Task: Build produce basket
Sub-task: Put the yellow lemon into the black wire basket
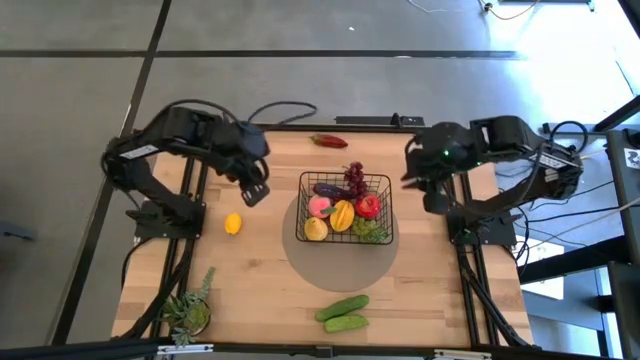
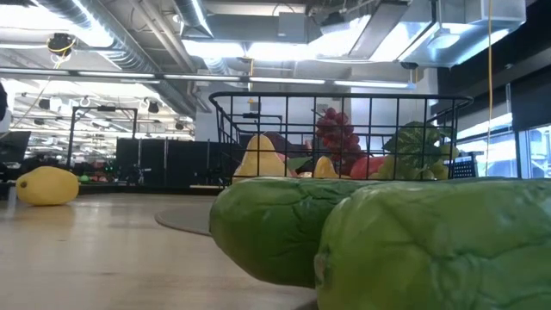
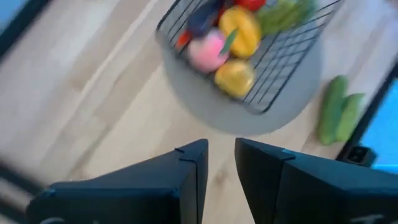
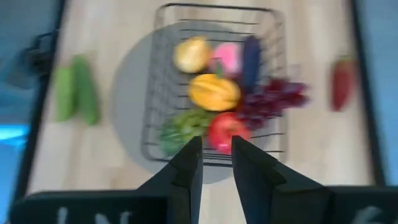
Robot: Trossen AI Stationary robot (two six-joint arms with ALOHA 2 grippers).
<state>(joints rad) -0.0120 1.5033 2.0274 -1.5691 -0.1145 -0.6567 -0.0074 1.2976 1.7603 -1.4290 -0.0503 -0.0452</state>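
High view shows us the basket (image 1: 345,203) in the middle of the table (image 1: 270,270), on a grey mat (image 1: 335,265). It holds an apple (image 1: 368,206), mango (image 1: 342,214), peach (image 1: 319,206) and grapes (image 1: 355,177). A lemon (image 1: 232,223) and two cucumbers (image 1: 343,313) lie outside. Our left gripper (image 1: 256,193) hangs left of the basket, our right gripper (image 1: 432,201) right of it. Both hold nothing, fingers a little apart.

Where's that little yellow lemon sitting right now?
In the high view, the small yellow lemon lies on the wooden table, left of the black wire-mesh basket and just below the left arm's fingers.
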